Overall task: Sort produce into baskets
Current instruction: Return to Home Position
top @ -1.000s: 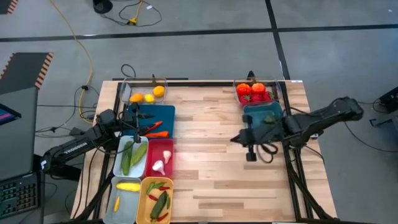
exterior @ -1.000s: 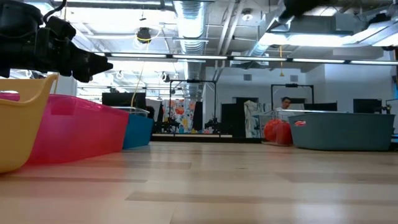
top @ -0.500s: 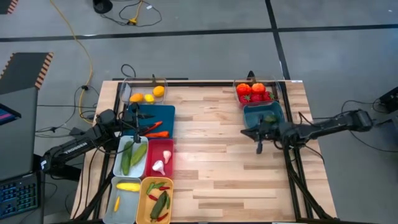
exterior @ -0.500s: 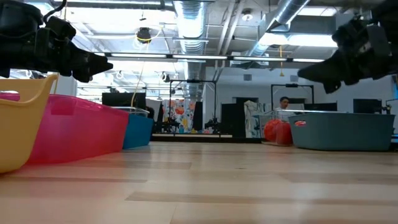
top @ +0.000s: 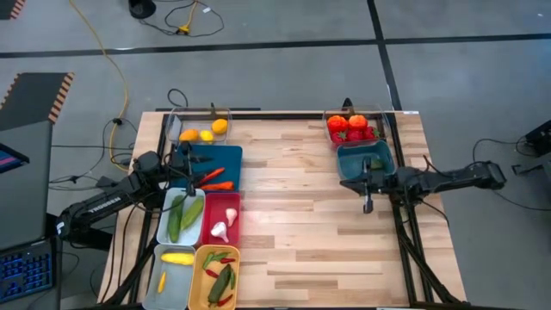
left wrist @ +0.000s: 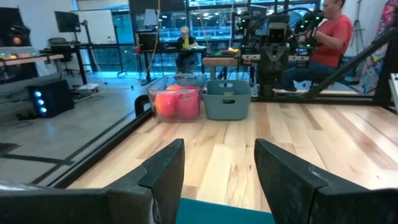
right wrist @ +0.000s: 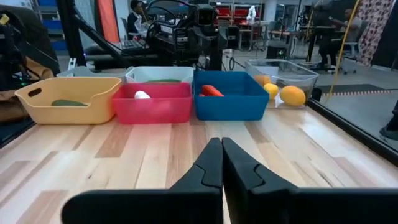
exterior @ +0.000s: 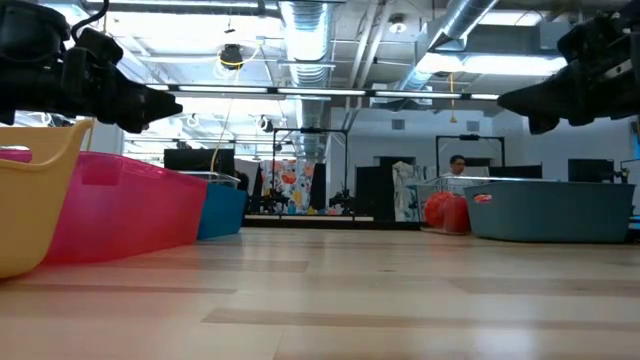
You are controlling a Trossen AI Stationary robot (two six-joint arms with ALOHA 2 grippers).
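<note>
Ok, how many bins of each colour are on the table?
clear bins: 2
blue bin: 1
teal bin: 1
white bin: 1
red bin: 1
grey-blue bin: 1
yellow bin: 1
Total: 8

You face a surface of smooth, pale wood planks with a soft sheen. The red bin is smooth plastic and the clear bin is transparent, while the fingers look matt.
</note>
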